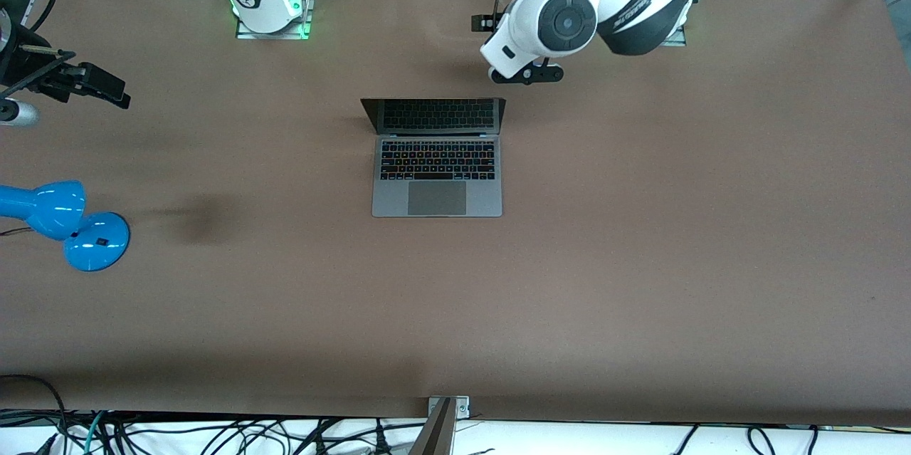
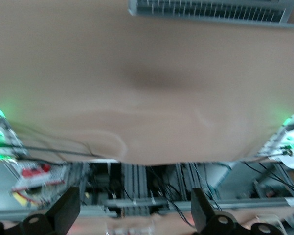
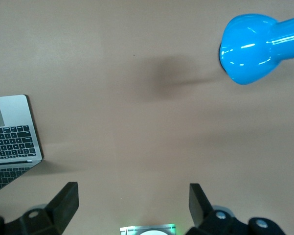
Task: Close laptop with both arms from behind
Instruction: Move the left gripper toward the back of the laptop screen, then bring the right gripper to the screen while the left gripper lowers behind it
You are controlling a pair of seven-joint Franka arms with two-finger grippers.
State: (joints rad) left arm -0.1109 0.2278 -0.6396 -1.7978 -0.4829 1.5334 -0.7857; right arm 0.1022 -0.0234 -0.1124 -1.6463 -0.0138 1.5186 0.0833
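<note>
The laptop (image 1: 436, 177) stands open in the middle of the brown table, its dark screen (image 1: 434, 116) facing the front camera. My left gripper (image 1: 530, 75) hangs over the table between the lid and the left arm's base, apart from the lid. In the left wrist view it (image 2: 134, 208) is open and empty, and a grey slatted strip of the laptop (image 2: 210, 10) shows at the edge. My right gripper (image 1: 96, 87) is off toward the right arm's end of the table. It (image 3: 133, 205) is open and empty, and a corner of the laptop (image 3: 12, 137) shows in that view.
A blue desk lamp (image 1: 64, 223) lies at the right arm's end of the table, nearer the front camera than the right gripper; it also shows in the right wrist view (image 3: 249, 46). The arm bases (image 1: 267, 3) stand along the table's back edge.
</note>
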